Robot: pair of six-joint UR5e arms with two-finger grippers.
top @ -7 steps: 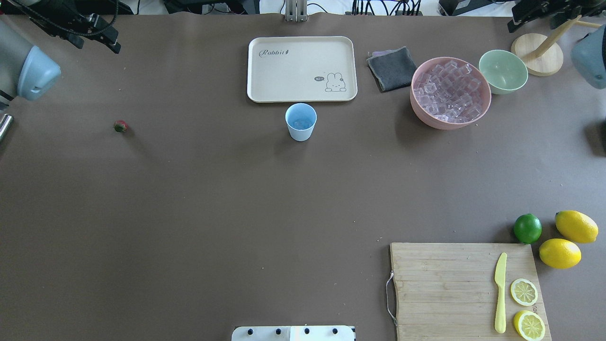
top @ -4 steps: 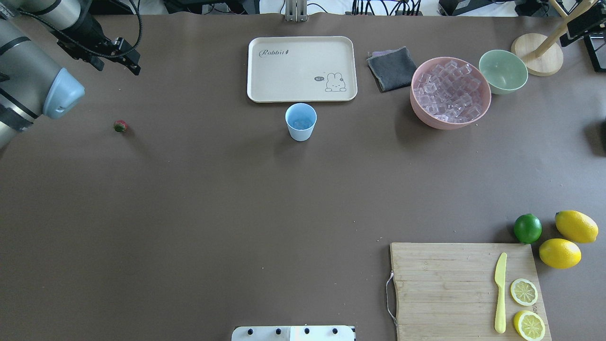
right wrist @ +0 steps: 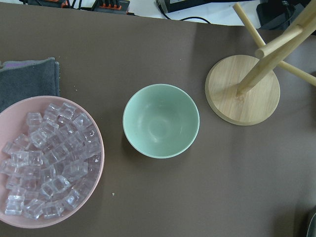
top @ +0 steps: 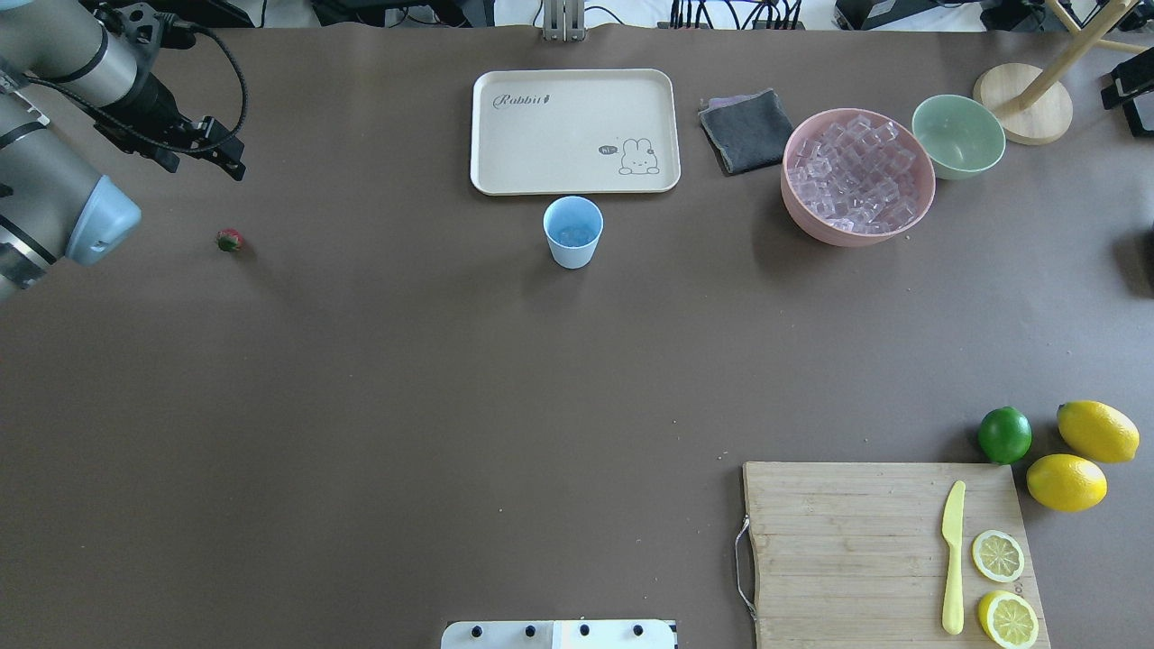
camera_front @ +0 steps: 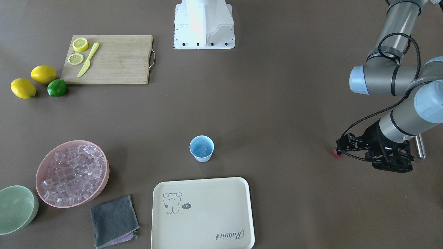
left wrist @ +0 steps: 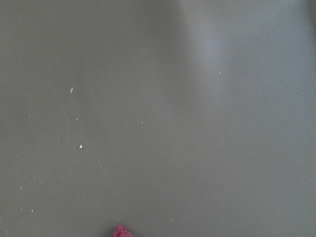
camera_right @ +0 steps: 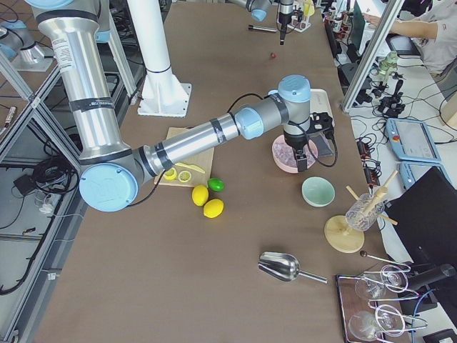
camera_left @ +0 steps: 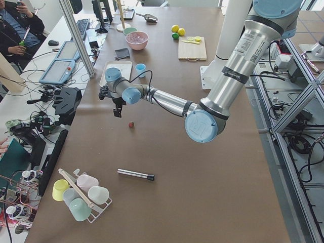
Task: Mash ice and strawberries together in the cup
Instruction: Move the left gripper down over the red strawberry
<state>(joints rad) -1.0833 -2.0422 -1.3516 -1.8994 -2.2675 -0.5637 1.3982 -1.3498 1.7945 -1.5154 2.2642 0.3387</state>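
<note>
The cup stood just below the tray, upper middle of the overhead view, with ice in its bottom. The strawberry lay on the tabletop at the left, well apart from the cup. The left claw hung near it, toward the upper left corner. Its jaws were wide apart. The right claw hovered by the pink bowl, and its jaws were equally wide apart.
</note>
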